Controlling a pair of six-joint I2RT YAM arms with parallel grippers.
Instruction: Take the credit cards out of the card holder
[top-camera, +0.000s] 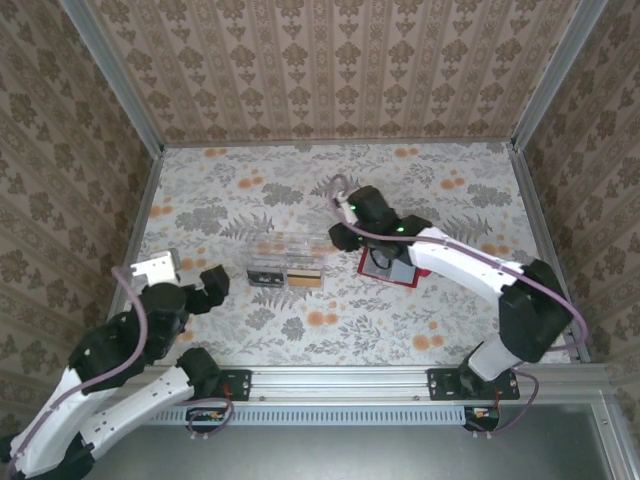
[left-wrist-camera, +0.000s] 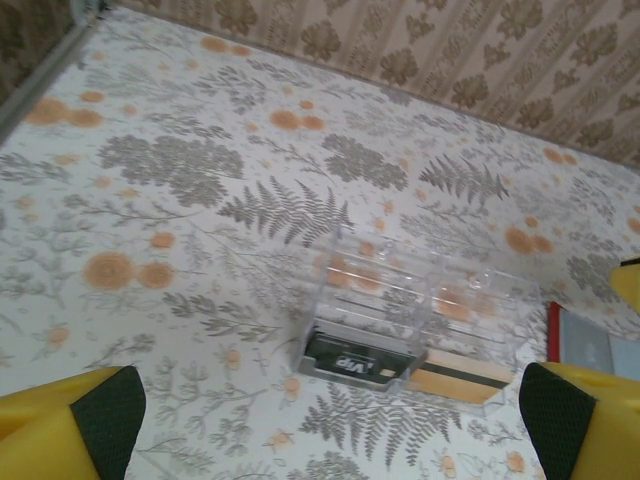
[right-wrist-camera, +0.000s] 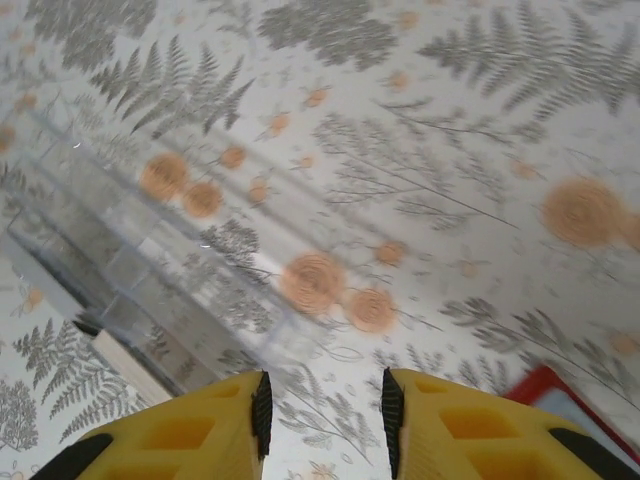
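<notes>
The right end effector (right-wrist-camera: 325, 415) hovers low over the desk (right-wrist-camera: 470, 170), its jaws a narrow gap apart with nothing between them. It sits between the clear holder (top-camera: 287, 255) on its left and the red wallet (top-camera: 400, 284) just to its right. A pale grey rectangle lies on the wallet; whether it is a card or the wallet's own face cannot be told.

Two cards stand in the holder's near end: the dark card (left-wrist-camera: 360, 360) and, beside it on the wallet's side, the tan card (left-wrist-camera: 460, 375).

The left end effector (left-wrist-camera: 332, 420) hangs back near its base with jaws spread wide and empty, facing the holder.

The step in hand looks like the right arm's reach toward the holder for a card. The tan card is nearer, so the next move likely calls for lining the jaws over its exposed edge, pinching it thinly and drawing it out along its slot. The light holder may slide, so the left arm could steady it.
</notes>
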